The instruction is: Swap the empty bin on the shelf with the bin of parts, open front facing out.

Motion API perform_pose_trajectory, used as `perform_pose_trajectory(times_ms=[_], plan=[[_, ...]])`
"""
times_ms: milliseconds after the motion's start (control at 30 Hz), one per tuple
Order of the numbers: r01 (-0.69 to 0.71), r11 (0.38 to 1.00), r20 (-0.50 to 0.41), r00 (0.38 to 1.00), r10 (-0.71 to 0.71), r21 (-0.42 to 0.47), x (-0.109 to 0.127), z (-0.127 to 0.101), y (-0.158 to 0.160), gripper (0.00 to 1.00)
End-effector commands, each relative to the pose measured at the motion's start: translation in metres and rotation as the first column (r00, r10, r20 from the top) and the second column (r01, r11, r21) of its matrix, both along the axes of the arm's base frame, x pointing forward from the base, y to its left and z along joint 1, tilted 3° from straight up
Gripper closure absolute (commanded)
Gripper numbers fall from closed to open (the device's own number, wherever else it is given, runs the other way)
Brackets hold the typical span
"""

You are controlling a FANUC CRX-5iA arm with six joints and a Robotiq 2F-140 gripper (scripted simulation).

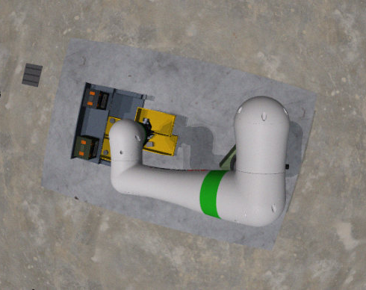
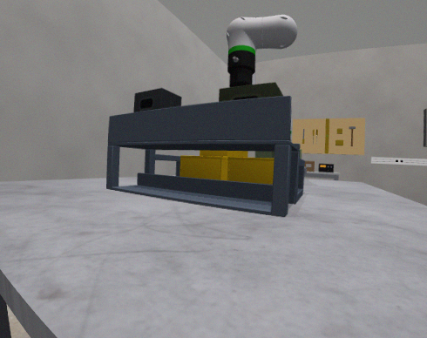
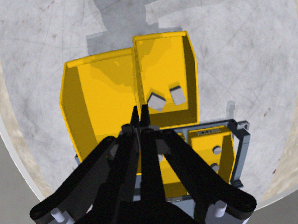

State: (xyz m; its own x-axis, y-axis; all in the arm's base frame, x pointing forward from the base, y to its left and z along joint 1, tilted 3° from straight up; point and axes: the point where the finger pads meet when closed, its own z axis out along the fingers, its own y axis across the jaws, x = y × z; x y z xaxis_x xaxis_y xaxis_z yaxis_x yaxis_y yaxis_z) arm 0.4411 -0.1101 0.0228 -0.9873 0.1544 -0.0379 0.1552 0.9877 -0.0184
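Observation:
In the wrist view two yellow open bins sit side by side on the grey table. The left one is the empty bin point(image 3: 100, 92). The right one, the bin with parts point(image 3: 166, 79), holds a few pale pieces. My gripper point(image 3: 142, 114) is shut on the empty bin's side wall, at the seam where the two bins meet. From above, the empty bin point(image 1: 158, 119) lies beyond the bin with parts point(image 1: 161, 143), with my gripper point(image 1: 146, 128) between them. I cannot tell whether the held bin touches the table.
The dark shelf point(image 1: 98, 123) stands just left of the bins, and another yellow bin point(image 3: 210, 152) with parts sits in it. Two dark bins point(image 1: 95, 99) point(image 1: 87, 146) rest on its top board. In the low side view the shelf point(image 2: 206, 131) hides my fingers.

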Motion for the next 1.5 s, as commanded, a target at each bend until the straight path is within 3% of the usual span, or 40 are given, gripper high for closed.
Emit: perform_pose_trajectory(times_ms=[0, 133, 533, 600, 900, 1100, 1467], plan=[[0.000, 1.000, 0.002, 1.000, 0.000, -0.001, 0.002, 0.000, 0.016, 0.90], [0.000, 1.000, 0.002, 1.000, 0.000, -0.001, 0.003, 0.000, 0.039, 0.90], [0.000, 1.000, 0.002, 1.000, 0.000, -0.001, 0.008, -0.002, 0.143, 0.90], [0.000, 1.000, 0.002, 1.000, 0.000, -0.001, 0.008, -0.002, 0.143, 0.90], [0.000, 1.000, 0.002, 1.000, 0.000, -0.001, 0.011, -0.004, 0.208, 0.90], [0.000, 1.000, 0.002, 1.000, 0.000, -0.001, 0.012, -0.004, 0.228, 0.90], [0.000, 1.000, 0.002, 1.000, 0.000, -0.001, 0.012, -0.005, 0.232, 0.90]])
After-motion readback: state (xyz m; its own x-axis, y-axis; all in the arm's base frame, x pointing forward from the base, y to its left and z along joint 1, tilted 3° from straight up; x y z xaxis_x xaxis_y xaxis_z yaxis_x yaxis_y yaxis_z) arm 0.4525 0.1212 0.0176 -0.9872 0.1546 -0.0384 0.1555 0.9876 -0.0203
